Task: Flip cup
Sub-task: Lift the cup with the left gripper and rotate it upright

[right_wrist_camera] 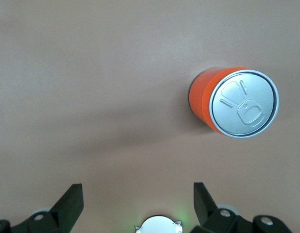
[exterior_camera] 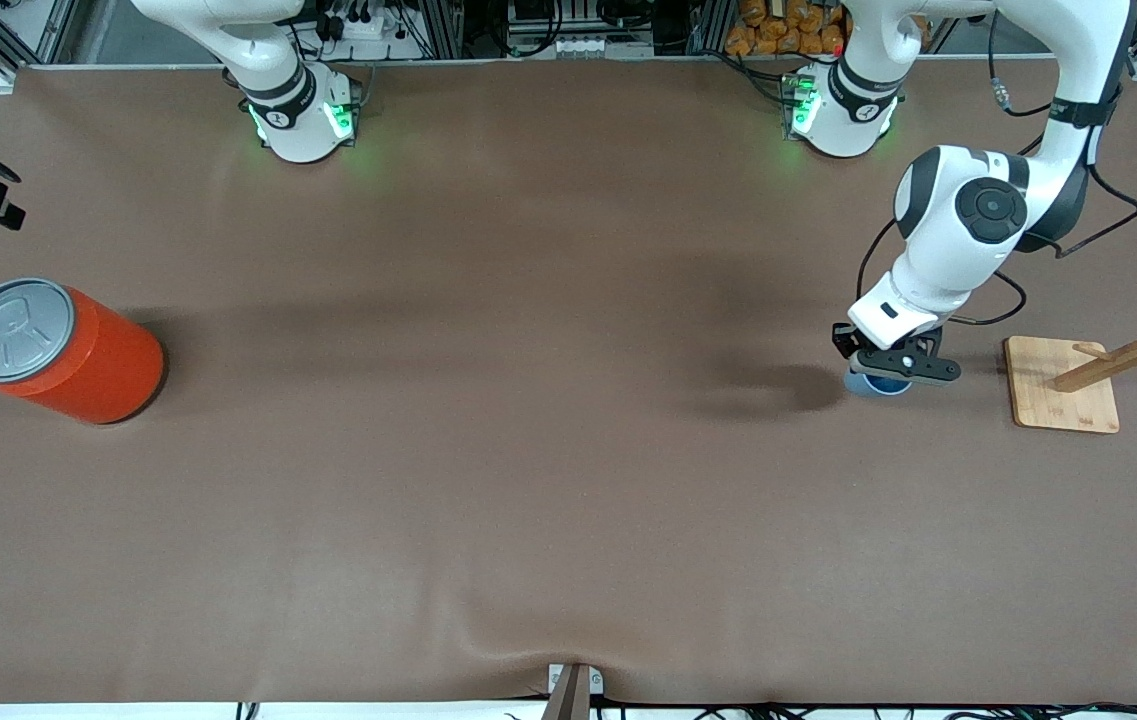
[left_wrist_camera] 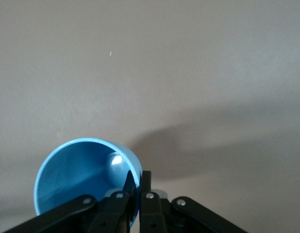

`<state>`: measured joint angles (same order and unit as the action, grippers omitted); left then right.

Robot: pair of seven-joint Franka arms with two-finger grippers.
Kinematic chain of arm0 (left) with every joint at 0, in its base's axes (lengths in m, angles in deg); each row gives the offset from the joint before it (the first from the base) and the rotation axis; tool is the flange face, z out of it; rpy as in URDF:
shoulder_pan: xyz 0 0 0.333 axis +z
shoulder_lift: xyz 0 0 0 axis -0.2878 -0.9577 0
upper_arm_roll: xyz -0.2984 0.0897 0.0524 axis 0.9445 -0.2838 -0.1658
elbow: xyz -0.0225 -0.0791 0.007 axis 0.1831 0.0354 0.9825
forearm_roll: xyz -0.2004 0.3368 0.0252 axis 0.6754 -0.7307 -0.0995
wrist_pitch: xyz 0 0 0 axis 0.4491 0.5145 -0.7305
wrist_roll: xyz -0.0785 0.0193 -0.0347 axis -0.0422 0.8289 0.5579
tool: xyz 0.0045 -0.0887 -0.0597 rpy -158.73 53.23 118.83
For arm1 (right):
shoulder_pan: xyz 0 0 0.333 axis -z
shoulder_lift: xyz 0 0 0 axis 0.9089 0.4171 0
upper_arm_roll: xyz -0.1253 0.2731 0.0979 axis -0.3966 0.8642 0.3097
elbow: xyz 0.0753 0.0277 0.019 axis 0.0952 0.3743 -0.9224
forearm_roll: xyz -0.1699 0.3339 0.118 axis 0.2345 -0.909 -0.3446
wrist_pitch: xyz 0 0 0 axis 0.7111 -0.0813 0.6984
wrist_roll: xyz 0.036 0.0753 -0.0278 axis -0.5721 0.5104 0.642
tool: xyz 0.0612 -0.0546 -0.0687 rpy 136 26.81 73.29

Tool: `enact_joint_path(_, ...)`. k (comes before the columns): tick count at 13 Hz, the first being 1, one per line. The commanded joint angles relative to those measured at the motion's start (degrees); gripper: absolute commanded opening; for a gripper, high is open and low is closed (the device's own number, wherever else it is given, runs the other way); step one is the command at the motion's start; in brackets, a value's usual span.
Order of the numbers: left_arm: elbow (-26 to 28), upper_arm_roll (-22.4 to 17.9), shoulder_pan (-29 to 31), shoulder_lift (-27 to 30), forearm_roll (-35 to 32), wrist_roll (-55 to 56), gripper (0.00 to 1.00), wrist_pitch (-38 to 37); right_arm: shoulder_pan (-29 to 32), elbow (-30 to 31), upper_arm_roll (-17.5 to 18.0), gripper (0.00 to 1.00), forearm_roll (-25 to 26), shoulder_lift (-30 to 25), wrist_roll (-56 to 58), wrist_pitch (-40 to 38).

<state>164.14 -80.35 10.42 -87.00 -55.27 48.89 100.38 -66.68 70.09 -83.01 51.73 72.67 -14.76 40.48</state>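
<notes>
The small light-blue cup is over the brown table, toward the left arm's end, beside the wooden stand. Its mouth faces up and shows the darker blue inside. My left gripper is right over it, shut on the cup's rim, with one finger inside the wall and one outside. I cannot tell whether the cup rests on the table. My right gripper is open and empty, high over the table near the orange can; it shows at the left edge of the front view.
A big orange can with a grey pull-tab lid stands toward the right arm's end and also shows in the right wrist view. A wooden peg stand on a square base is beside the cup.
</notes>
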Motion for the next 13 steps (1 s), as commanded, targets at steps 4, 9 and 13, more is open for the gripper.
enact_joint_path(4,0.6,0.7,2.4,-1.6,-1.3,2.4,0.01,1.5,0.4,-0.8,0.5,1.00,0.4,0.1,-0.9,-0.4)
enact_joint_path(9,-0.1,0.7,3.6,-4.4,-1.3,2.4,0.28,2.0,0.4,-0.8,0.5,1.00,0.2,0.1,-0.9,-0.3)
enact_joint_path(13,-1.4,0.9,3.8,-3.7,-1.4,1.8,1.00,1.0,0.4,-0.8,0.5,1.00,0.2,0.1,-0.9,-0.3)
